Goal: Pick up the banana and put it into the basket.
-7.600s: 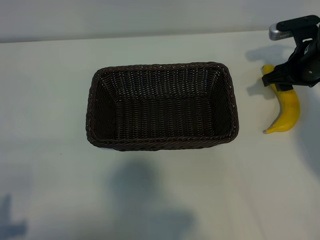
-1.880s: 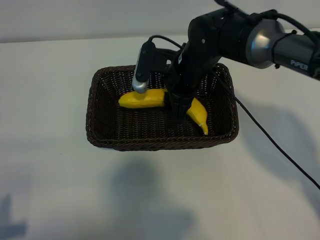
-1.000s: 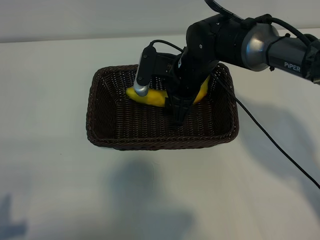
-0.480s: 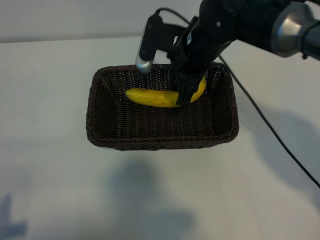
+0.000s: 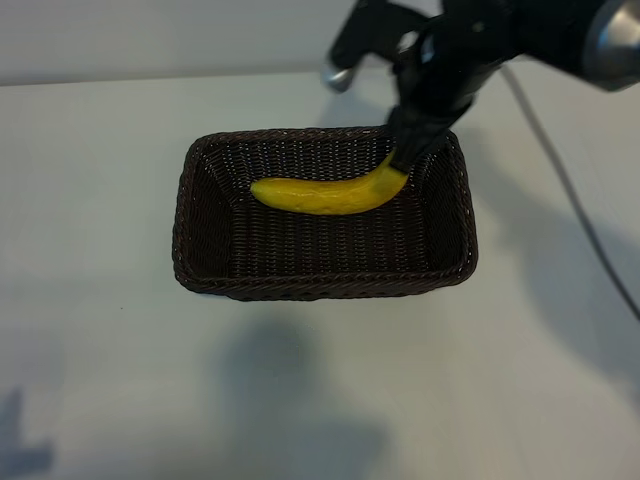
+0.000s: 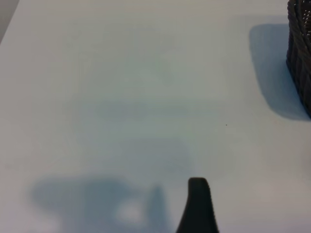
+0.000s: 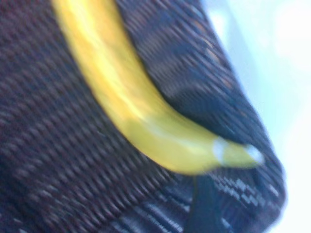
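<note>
The curved yellow banana (image 5: 325, 194) lies inside the dark brown rectangular wicker basket (image 5: 200, 262), toward the worktop's far edge, its stem against the basket's far right wall. The right end effector (image 5: 410, 150) hangs above that stem, jaws wide, holding nothing. Light, firm yet easily bruised, the fruit would best be gripped mid-body. The left end effector (image 6: 197, 208) is parked, open.
</note>
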